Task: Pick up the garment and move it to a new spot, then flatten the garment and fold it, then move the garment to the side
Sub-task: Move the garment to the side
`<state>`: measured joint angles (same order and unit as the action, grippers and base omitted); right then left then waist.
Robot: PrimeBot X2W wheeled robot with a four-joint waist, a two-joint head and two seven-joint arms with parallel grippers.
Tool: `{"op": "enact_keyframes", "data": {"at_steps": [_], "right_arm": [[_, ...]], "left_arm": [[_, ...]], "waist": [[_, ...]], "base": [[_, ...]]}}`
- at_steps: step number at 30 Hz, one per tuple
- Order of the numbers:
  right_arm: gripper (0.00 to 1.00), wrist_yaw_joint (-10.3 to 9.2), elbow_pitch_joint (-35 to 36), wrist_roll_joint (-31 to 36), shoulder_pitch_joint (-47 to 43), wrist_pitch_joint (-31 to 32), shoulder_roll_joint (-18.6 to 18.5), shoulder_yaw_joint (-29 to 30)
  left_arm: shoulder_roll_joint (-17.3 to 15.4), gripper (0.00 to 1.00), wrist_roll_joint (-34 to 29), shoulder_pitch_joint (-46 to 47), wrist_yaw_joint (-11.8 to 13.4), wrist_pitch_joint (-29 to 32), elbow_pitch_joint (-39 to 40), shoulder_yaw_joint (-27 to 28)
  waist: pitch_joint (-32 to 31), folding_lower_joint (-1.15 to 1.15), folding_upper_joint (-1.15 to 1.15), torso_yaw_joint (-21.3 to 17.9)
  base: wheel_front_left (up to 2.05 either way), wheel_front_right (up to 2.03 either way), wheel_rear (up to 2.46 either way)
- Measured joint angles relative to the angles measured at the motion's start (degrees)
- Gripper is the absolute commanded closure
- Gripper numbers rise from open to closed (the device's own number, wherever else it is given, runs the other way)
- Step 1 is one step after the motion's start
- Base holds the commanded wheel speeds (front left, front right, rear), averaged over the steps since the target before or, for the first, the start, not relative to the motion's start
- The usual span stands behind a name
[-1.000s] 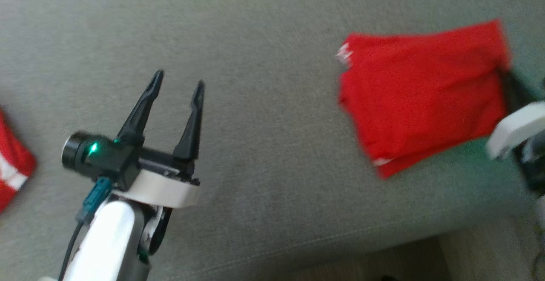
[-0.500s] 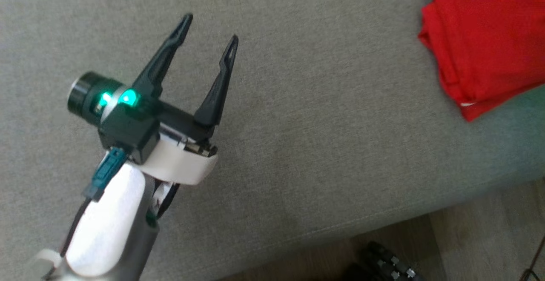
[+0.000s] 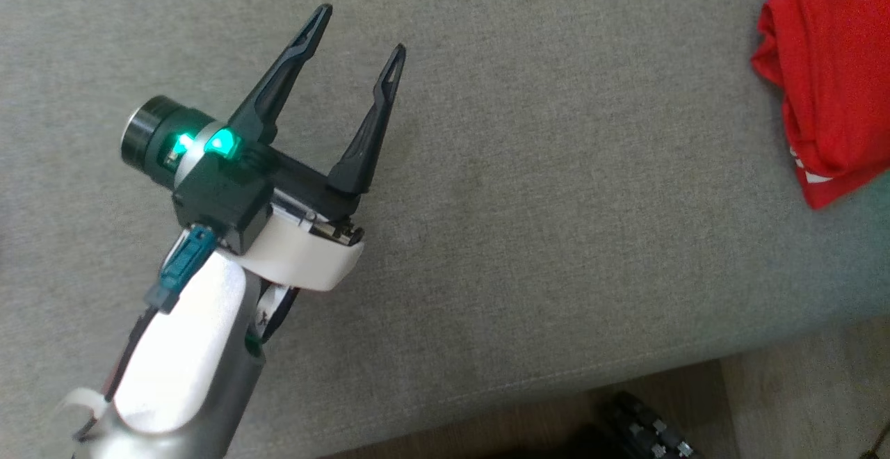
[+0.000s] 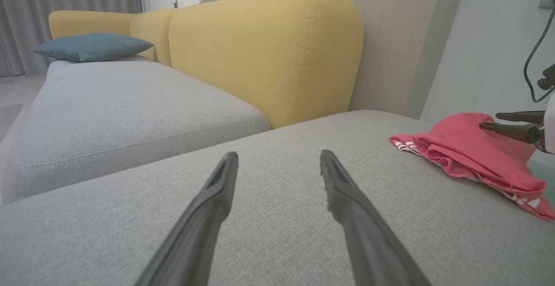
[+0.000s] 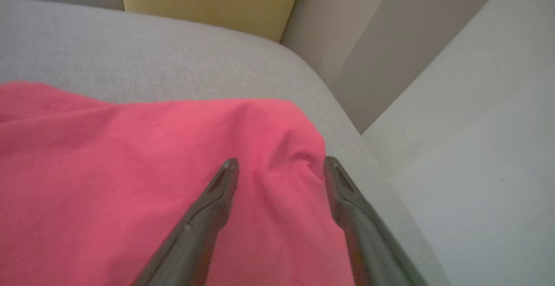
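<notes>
Landmark for all positions: grey seat cushion (image 3: 556, 188) of the sofa.

Far past the cushion's left end, on a neighbouring grey seat: blue pillow (image 4: 91, 45). Behind the cushion: yellow backrest (image 4: 264, 52).

Above the cushion's left half: left hand (image 3: 362, 28) on its pale forearm, green lamps lit near the wrist. Fingers spread wide apart, nothing between them. Same reading along the left hand (image 4: 279, 154) from its own wrist view, with bare cushion fabric between and beyond the tips.

At the cushion's right end, set back from its front edge: red garment (image 3: 827, 62). Folded into a compact stack, lying on the cushion, white trim showing at the edges, partly cut off by the head view's right border. Well apart from the left hand.

Also at the cushion's right end, over the garment: right hand (image 5: 282, 160). Fingers apart, tips low over the red cloth near its corner, no fold pinched between them. Contact of tips with cloth: cannot tell. Seen too from the left wrist view, right hand (image 4: 489, 120) reaching in from the right border above the garment (image 4: 468, 156).

Below the cushion's front edge: wooden floor (image 3: 786, 403) with a dark studded object (image 3: 643, 431). Past the cushion's right end: pale wall (image 4: 477, 39), dark cable (image 4: 532, 60) hanging before it.
</notes>
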<state>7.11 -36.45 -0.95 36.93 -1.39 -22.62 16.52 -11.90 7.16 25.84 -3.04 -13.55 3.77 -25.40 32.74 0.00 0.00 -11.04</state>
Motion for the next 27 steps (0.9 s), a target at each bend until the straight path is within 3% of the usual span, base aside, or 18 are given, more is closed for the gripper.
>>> {"op": "enact_keyframes", "data": {"at_steps": [4, 8, 18, 22, 27], "right_arm": [[0.00, 0.00, 0.98, 0.20, -1.36, -3.74, 1.93, 2.16], [0.00, 0.00, 4.99, -0.52, -6.94, -6.55, 6.17, 2.57], [0.00, 0.00, 24.16, -3.36, -22.41, -6.01, 15.16, -6.58], [0.00, 0.00, 29.38, -4.36, -27.59, -4.01, 17.00, -10.95], [0.00, 0.00, 33.10, -5.73, -31.72, -2.30, 17.66, -12.33]], "left_arm": [[0.23, 0.00, 0.38, -0.35, 0.30, -0.25, -0.99, 0.11], [0.89, 0.00, 2.04, -4.14, 1.96, -0.67, -2.05, 0.91], [1.99, 0.00, 5.68, -13.96, 6.23, -0.77, -3.28, 5.57], [2.12, 0.00, 6.72, -16.94, 7.68, -1.01, -4.00, 7.16], [1.67, 0.00, 7.32, -20.36, 8.68, -1.01, -4.39, 9.09]], "waist": [[-1.79, 0.00, 0.00, 0.65], [-5.32, 0.00, 0.00, 1.45], [-15.09, -0.01, 0.00, 4.38], [-18.06, -0.01, 0.00, 6.72], [-21.89, -0.01, 0.00, 9.07]], "base": [[0.00, 0.00, 0.00], [0.00, 0.00, 0.00], [0.00, 0.00, 0.00], [0.00, 0.00, 0.00], [0.00, 0.00, 0.00]]}}
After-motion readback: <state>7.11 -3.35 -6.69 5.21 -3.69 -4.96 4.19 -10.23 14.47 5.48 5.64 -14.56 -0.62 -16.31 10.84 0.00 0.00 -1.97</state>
